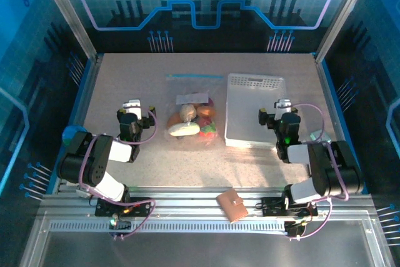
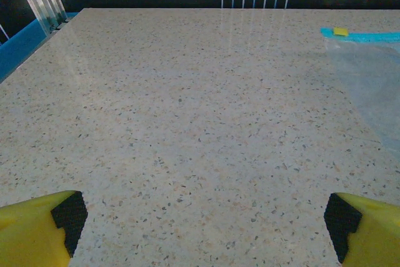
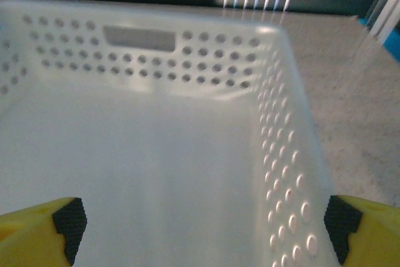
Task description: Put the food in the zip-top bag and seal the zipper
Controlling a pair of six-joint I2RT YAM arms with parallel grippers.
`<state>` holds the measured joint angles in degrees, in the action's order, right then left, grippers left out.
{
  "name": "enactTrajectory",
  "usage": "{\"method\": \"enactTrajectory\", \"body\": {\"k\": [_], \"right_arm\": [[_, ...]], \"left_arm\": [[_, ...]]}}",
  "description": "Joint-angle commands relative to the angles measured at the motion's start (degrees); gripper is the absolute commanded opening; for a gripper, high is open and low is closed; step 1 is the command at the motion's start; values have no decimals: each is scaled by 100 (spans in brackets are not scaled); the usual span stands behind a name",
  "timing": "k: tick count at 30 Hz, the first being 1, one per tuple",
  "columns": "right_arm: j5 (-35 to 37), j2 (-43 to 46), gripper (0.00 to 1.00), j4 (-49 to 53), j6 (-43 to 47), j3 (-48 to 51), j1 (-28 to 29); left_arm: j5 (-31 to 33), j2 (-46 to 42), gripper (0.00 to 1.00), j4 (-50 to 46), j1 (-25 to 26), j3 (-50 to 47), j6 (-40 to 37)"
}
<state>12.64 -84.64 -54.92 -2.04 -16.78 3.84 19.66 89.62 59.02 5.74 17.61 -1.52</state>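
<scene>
From above: a speckled beige stone-look table (image 1: pixel 125 79), and at its middle a clear flat plastic zip-top bag (image 1: pixel 187 89), with the thin light-blue zipper (image 1: pixel 195 76) along the far edge; sealed or not, impossible to tell. Within the bag's outline, toward the near end, a heap of small toy vegetables and fruits (image 1: pixel 190 123) in tan, white, orange, red and green. Just right of the bag, a white rectangular perforated plastic basket (image 1: pixel 250 101). Left of the bag, the left fingers (image 1: pixel 132 104), spread apart and holding nothing. Over the basket's near right part, the right fingers (image 1: pixel 284 103), likewise spread. On the near metal rail (image 1: pixel 187 201), a brown leather-look wallet (image 1: pixel 231 206).

From the left wrist: yellow tips with black pads (image 2: pixel 70 214) wide apart at the lower corners, bare table between. At far right, the bag's corner, with a small yellow tab (image 2: pixel 340 31) on the blue zipper.

From the right wrist: black pads (image 3: pixel 69 217) spread wide above the basket's floor, holed walls beyond, table to the right.
</scene>
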Motion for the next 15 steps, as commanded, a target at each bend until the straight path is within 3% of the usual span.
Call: {"method": "enactTrajectory", "body": {"k": [1, 4, 6, 7, 15], "right_arm": [[-41, -440, 100, -1239, 226, 167, 180], [-118, -424, 100, -561, 294, -160, 214], [-273, -307, 100, 508, 109, -624, 74], [-545, -325, 100, 351, 32, -558, -81], [-383, -351, 100, 271, 90, -529, -11]], "left_arm": [[-69, 11, 99, 139, 0, 112, -41], [-74, 14, 99, 128, 4, 112, -34], [-73, 17, 99, 118, 6, 120, -33], [-84, 18, 99, 109, -2, 120, -36], [-78, 11, 100, 104, -5, 130, -31]]}}
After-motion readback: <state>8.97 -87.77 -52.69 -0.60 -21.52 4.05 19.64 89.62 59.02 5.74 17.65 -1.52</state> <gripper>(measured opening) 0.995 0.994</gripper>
